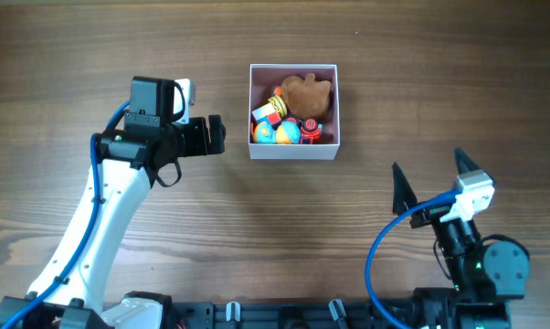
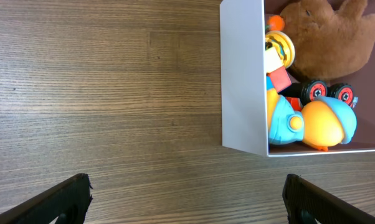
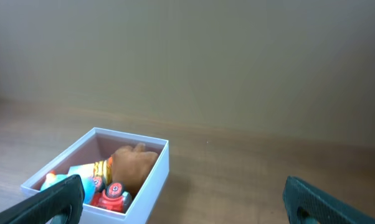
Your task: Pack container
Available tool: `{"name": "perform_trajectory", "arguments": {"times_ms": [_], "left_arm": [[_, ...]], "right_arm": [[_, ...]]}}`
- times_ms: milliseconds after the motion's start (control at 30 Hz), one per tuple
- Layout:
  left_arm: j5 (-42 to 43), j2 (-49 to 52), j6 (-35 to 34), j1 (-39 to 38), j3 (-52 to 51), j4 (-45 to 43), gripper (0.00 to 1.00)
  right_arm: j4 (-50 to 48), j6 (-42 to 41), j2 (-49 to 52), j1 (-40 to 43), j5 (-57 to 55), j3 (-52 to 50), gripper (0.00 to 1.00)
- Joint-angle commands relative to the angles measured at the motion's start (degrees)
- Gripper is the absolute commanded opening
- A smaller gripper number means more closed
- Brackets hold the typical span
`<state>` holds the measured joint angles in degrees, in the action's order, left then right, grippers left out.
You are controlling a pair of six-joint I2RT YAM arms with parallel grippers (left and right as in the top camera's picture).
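Observation:
The container (image 1: 293, 151) is a square white box with a pink inside, at the middle back of the table. It holds a brown plush toy (image 1: 308, 92), a red wheeled toy (image 1: 312, 128) and blue, yellow and orange toys (image 1: 277, 132). It also shows in the left wrist view (image 2: 242, 74) and the right wrist view (image 3: 157, 169). My left gripper (image 1: 216, 135) is open and empty, just left of the box. My right gripper (image 1: 432, 175) is open and empty, at the front right, apart from the box.
The wooden table (image 1: 120, 55) is bare around the box. The arm bases and a black rail run along the front edge (image 1: 284, 315).

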<state>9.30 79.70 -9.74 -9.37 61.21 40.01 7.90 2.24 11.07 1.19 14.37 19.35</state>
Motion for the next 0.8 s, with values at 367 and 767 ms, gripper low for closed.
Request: {"name": "perform_trajectory", "arguments": {"times_ms": [367,767], "left_arm": [[0.07,-0.15,0.72,0.26,-0.26,-0.11,1.0],[0.07,-0.15,0.72,0.26,-0.26,-0.11,1.0]], "right_arm": [[-6.93,0.61,-10.88,-0.04,1.18,-17.16,1.0],[-6.75,0.76,-10.86,-0.02,1.16,-17.94,1.0]]}}
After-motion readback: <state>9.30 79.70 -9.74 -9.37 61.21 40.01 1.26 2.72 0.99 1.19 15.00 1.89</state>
